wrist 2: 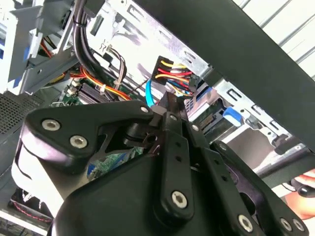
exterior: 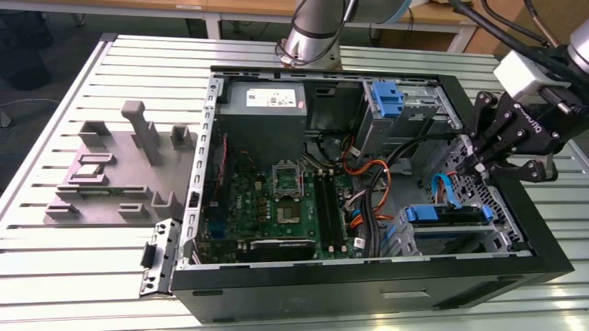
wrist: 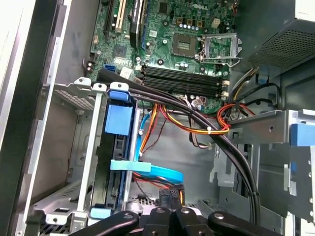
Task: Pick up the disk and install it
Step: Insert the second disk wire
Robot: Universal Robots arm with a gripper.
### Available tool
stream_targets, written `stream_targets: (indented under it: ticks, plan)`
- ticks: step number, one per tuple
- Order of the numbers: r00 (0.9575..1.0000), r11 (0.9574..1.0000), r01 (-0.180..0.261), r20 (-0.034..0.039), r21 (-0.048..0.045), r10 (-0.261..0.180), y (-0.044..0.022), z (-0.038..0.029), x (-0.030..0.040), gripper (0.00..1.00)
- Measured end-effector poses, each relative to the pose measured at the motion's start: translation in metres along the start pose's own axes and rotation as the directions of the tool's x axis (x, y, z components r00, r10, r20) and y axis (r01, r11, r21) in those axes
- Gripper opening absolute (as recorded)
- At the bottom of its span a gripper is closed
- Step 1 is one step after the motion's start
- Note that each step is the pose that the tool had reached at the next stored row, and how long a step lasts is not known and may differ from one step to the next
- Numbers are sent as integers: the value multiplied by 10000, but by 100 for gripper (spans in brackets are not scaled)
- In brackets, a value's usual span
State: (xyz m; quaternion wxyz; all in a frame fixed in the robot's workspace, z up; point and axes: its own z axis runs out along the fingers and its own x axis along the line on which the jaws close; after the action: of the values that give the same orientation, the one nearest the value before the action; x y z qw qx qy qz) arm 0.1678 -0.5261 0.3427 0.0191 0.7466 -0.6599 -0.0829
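The disk (exterior: 445, 214) sits edge-on in the metal drive cage (exterior: 497, 207) at the case's front corner on the exterior view's right, showing as a blue strip over a dark edge. In the first wrist view the disk (wrist: 118, 123) stands slotted between the cage rails. My gripper (exterior: 481, 167) hovers just above the cage and the case's rim, apart from the disk. Its fingers meet at the tips in both wrist views, so the gripper (wrist 2: 167, 104) (wrist: 171, 213) is shut, with nothing between them.
A light blue cable (wrist: 150, 170) loops beside the disk, and black, orange and red cables (wrist: 216, 129) cross the case floor. The motherboard (exterior: 276, 200), power supply (exterior: 265, 103) and an upright blue bracket (exterior: 390, 98) lie further in. A grey fixture (exterior: 110, 169) stands on the table.
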Motion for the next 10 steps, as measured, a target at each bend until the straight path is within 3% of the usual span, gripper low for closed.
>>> stream_targets:
  ticks: [7, 10]
  plan:
    - [10000, 10000, -25, 5, -37, 25, -117, -40, 11, 11]
    - [10000, 10000, -30, 5, -38, 30, -137, -39, 14, 11]
